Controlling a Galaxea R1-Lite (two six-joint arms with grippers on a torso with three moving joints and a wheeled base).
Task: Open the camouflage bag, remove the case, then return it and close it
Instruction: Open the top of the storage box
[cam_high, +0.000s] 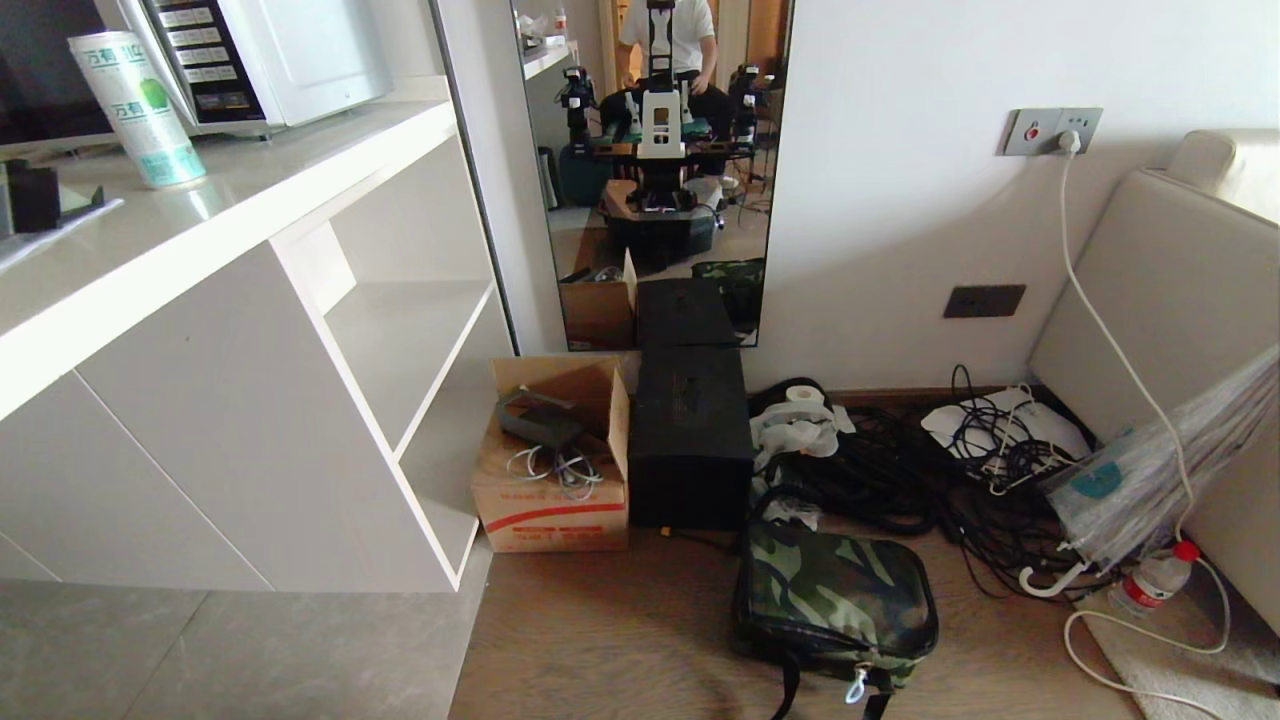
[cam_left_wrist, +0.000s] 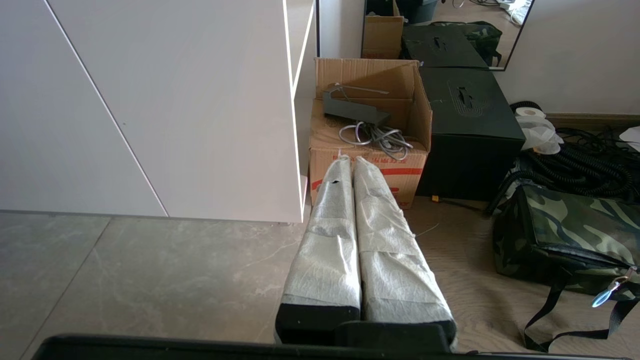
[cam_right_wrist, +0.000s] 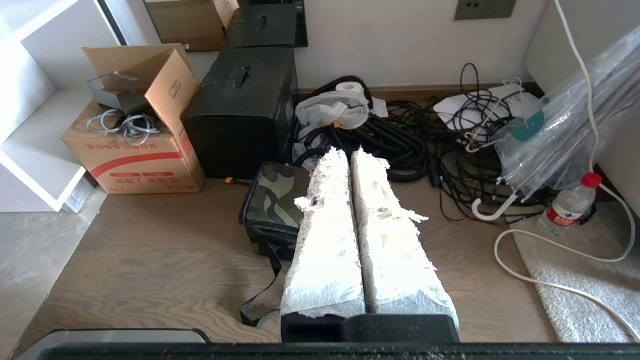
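Head view misses both arms; wrist views show my left claw (cam_left_wrist: 350, 161) and right claw (cam_right_wrist: 349, 152) pressed together, empty. Bare floor (cam_high: 620, 640) fronts the zipped camouflage bag (cam_high: 835, 600), cables (cam_high: 900, 480) behind.

Black box (cam_high: 690, 440) and cables (cam_high: 900, 480) (tangled) crowd the camouflage bag (cam_high: 835, 600).
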